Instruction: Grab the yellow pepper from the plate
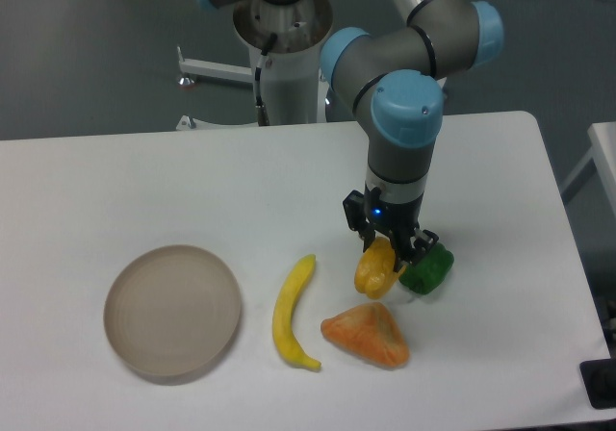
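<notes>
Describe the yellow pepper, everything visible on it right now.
The yellow pepper is a small, blocky, yellow-orange piece with a smooth, slightly glossy skin. Its top is hidden by the gripper, which is shut on it from above. It hangs tilted, right beside the green pepper and just above the orange lump; contact with either cannot be told. It is well off the plate, which sits far left.

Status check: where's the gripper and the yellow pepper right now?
Gripper shut on yellow pepper. Pepper off the plate, which sits bare. Green pepper right beside it, orange lump just below.
</notes>
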`<action>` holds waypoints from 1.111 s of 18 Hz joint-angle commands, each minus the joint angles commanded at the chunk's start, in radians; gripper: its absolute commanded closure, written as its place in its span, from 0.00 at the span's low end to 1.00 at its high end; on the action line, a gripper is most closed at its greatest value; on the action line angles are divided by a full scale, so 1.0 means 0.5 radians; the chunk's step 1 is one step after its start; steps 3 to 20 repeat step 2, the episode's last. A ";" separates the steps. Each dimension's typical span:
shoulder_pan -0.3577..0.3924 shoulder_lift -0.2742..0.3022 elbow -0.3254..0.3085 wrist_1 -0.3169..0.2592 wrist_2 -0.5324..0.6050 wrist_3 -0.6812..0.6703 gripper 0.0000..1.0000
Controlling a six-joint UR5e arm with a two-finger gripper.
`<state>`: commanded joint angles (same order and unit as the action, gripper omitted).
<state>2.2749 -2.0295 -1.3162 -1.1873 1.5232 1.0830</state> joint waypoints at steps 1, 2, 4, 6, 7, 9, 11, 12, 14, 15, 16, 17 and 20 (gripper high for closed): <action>0.003 0.000 0.003 0.000 0.000 0.000 0.64; 0.000 -0.003 0.006 0.003 0.000 -0.003 0.64; 0.000 -0.003 0.006 0.003 0.000 -0.003 0.64; 0.000 -0.003 0.006 0.003 0.000 -0.003 0.64; 0.000 -0.003 0.006 0.003 0.000 -0.003 0.64; 0.000 -0.003 0.006 0.003 0.000 -0.003 0.64; 0.000 -0.003 0.006 0.003 0.000 -0.003 0.64; 0.000 -0.003 0.006 0.003 0.000 -0.003 0.64; 0.000 -0.003 0.006 0.003 0.000 -0.003 0.64; 0.000 -0.003 0.006 0.003 0.000 -0.003 0.64; 0.000 -0.003 0.006 0.003 0.000 -0.003 0.64; 0.000 -0.003 0.006 0.003 0.000 -0.003 0.64; 0.000 -0.003 0.006 0.003 0.000 -0.003 0.64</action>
